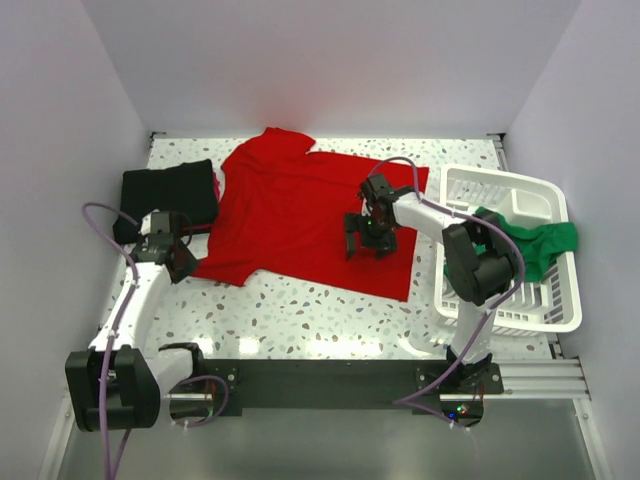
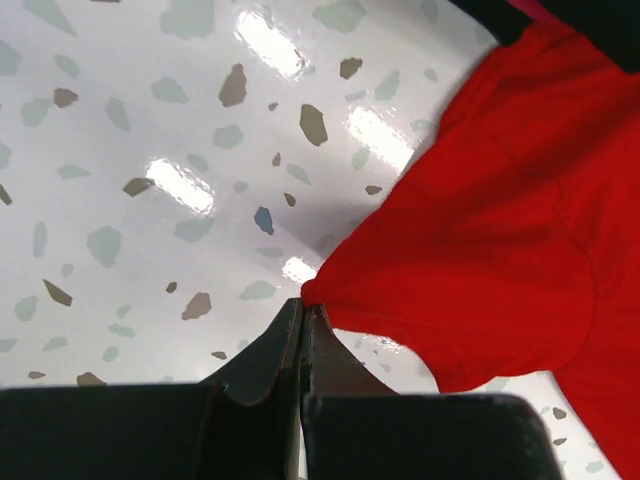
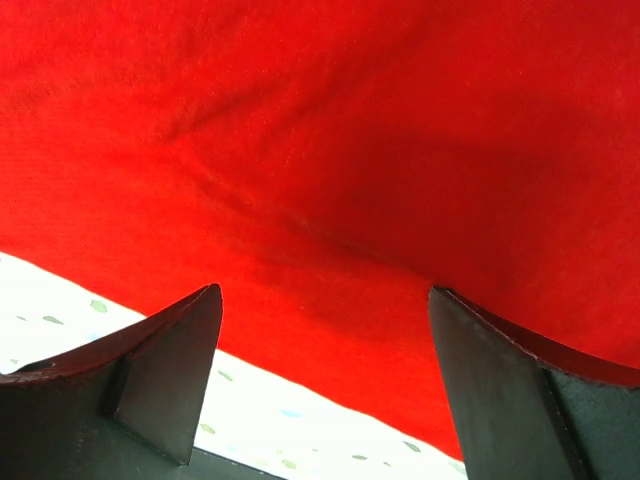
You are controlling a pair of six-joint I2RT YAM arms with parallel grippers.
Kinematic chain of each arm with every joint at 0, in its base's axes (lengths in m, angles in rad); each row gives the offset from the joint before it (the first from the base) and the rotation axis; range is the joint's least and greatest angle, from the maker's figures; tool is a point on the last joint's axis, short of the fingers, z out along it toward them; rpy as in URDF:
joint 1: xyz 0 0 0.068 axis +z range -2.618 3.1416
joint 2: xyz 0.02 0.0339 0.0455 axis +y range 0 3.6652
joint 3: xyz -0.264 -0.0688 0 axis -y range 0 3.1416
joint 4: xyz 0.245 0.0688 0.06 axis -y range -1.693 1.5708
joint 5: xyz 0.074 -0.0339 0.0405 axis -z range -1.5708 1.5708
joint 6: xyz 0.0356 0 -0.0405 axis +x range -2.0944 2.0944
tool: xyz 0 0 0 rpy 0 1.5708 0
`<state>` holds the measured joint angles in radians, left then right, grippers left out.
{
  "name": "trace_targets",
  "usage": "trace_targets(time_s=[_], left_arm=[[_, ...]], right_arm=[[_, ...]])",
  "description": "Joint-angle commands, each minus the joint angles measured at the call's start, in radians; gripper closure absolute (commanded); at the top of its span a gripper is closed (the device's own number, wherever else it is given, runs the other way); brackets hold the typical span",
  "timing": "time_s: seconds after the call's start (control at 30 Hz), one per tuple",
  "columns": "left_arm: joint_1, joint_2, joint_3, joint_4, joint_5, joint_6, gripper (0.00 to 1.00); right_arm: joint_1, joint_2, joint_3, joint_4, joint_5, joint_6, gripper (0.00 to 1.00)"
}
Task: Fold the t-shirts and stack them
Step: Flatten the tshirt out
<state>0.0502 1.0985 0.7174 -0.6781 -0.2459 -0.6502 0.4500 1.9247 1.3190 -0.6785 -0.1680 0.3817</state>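
The red t-shirt lies spread on the speckled table. My left gripper is shut on the tip of its near left corner, low over the table. My right gripper is open and hovers over the shirt's right half, jaws wide apart above the red cloth, with nothing between them. The black t-shirt lies folded at the far left. The green t-shirt hangs in and over the white basket.
The white slatted basket stands at the right edge of the table. Bare speckled table runs along the front, between the red shirt and the black rail of the arm bases. White walls close in the left, right and back.
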Motion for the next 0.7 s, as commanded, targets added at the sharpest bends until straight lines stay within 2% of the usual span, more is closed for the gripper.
trace_targets(time_s=[0.0,0.23,0.4,0.53,0.67], left_arm=[[0.048,-0.031,0.056,-0.009,-0.03,0.047,1.0],[0.079,0.011,0.108,0.008,-0.009,0.099,1.0],[0.079,0.027,0.106,0.034,0.037,0.107,1.0],[0.08,0.034,0.099,0.048,0.063,0.121,1.0],[0.079,0.043,0.099,0.057,0.079,0.135,1.0]], right_arm=[[0.038,0.014,-0.014,0.02,-0.01,0.017,0.13],[0.084,-0.018,-0.009,-0.001,-0.001,0.031,0.14],[0.085,-0.159,0.005,-0.087,0.084,0.033,0.14],[0.085,-0.243,-0.087,-0.185,0.165,0.031,0.15],[0.085,-0.338,-0.225,-0.191,0.205,0.068,0.25]])
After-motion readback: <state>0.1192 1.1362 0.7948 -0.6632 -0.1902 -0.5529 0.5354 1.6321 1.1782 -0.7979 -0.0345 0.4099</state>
